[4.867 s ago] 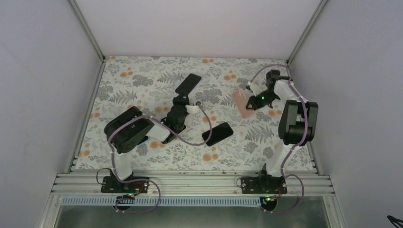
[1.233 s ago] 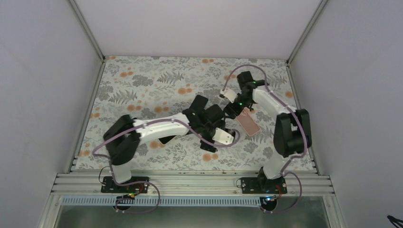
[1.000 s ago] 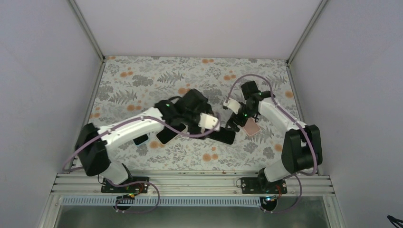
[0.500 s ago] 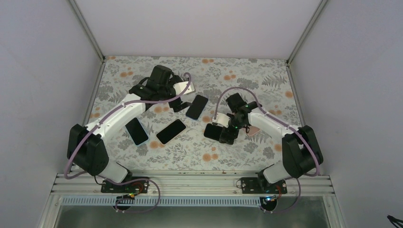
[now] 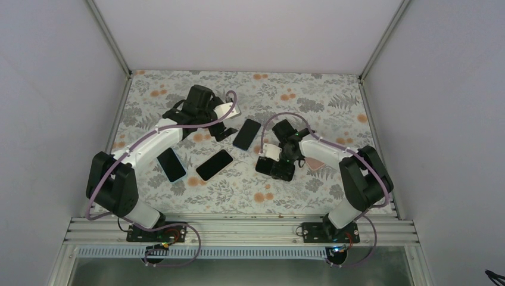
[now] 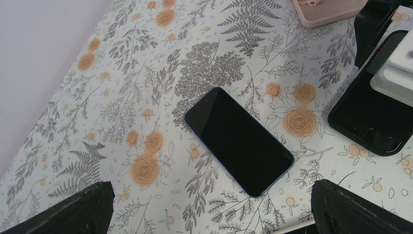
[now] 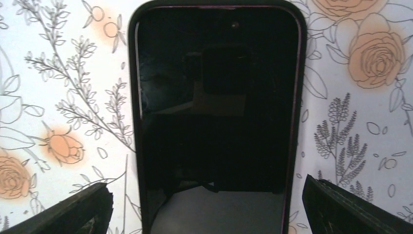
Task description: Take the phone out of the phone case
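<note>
A phone in a black case (image 7: 216,112) lies screen up on the floral cloth. My right gripper (image 7: 209,214) hovers straight over its lower end, open, with one finger on each side and nothing gripped. From above, the cased phone (image 5: 264,168) sits at centre right under the right gripper (image 5: 279,165). My left gripper (image 5: 221,131) is open at the back centre and holds nothing. Just beyond its fingers (image 6: 63,214) lies a bare dark phone (image 6: 238,141). The cased phone (image 6: 372,117) shows at the right edge of the left wrist view.
Bare dark phones lie at centre (image 5: 246,133), centre left (image 5: 214,164) and further left (image 5: 171,164). An empty pink case (image 5: 317,158) rests right of the right gripper and shows again as the pink case (image 6: 326,7) in the left wrist view. Walls enclose three sides.
In the last half second the right wrist turned and settled over the cased phone. The left arm hardly moved. Before that, it swung from the centre to the back centre.
</note>
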Controlling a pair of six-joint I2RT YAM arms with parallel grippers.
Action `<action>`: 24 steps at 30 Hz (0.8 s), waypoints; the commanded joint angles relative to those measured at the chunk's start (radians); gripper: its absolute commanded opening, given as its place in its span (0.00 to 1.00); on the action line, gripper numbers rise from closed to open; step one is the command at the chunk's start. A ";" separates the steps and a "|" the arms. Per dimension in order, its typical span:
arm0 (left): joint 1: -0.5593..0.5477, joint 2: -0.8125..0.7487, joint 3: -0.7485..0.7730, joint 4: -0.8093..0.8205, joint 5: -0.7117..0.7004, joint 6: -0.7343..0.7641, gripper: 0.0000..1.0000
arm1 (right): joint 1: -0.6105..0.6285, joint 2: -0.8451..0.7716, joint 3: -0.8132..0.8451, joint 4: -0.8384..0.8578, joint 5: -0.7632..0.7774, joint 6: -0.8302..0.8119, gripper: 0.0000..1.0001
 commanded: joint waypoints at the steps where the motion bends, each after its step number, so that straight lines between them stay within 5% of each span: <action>1: 0.004 -0.022 -0.014 0.048 0.003 -0.020 1.00 | 0.005 0.024 0.031 0.035 0.042 0.015 1.00; 19: 0.009 0.084 0.074 -0.039 0.095 -0.029 1.00 | 0.006 0.102 0.013 0.047 0.036 0.000 1.00; 24: 0.036 0.170 0.194 -0.157 0.256 -0.051 1.00 | 0.005 0.093 0.007 0.060 0.049 0.007 0.80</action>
